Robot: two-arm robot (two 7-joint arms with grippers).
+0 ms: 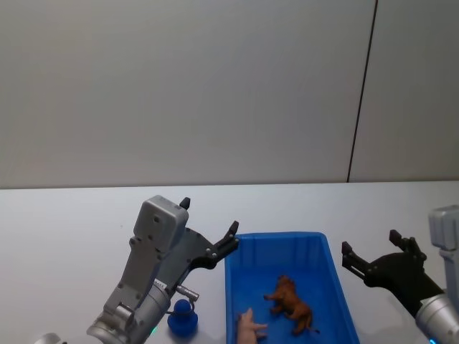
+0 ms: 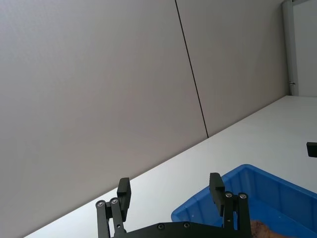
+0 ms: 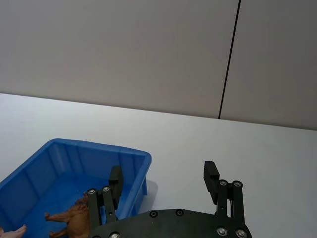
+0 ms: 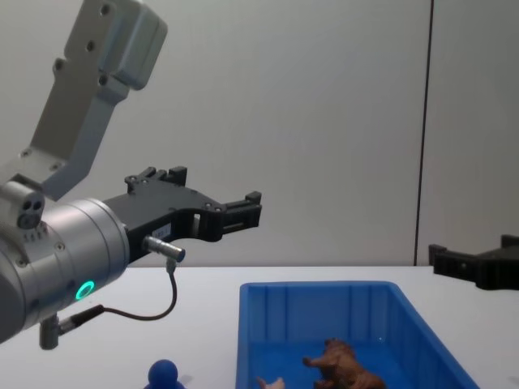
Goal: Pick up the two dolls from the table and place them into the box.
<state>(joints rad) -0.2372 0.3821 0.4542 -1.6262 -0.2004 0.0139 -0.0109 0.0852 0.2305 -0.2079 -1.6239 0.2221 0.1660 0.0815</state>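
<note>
The brown doll [image 1: 290,304] lies inside the blue box [image 1: 280,237], also visible in the chest view [image 4: 345,365] and the right wrist view [image 3: 74,218]. The blue doll [image 1: 183,317] with its round head stands on the white table [image 1: 64,229], just left of the box and under my left arm; its head shows low in the chest view [image 4: 162,374]. My left gripper [image 1: 209,218] hovers open and empty above the box's left rear corner [image 2: 257,183]. My right gripper [image 1: 371,245] hangs open and empty to the right of the box.
A small pink figure [image 1: 249,326] lies in the box beside the brown doll. A plain grey wall with a dark vertical seam [image 1: 362,93] rises behind the table. Bare tabletop stretches behind the box and on both sides.
</note>
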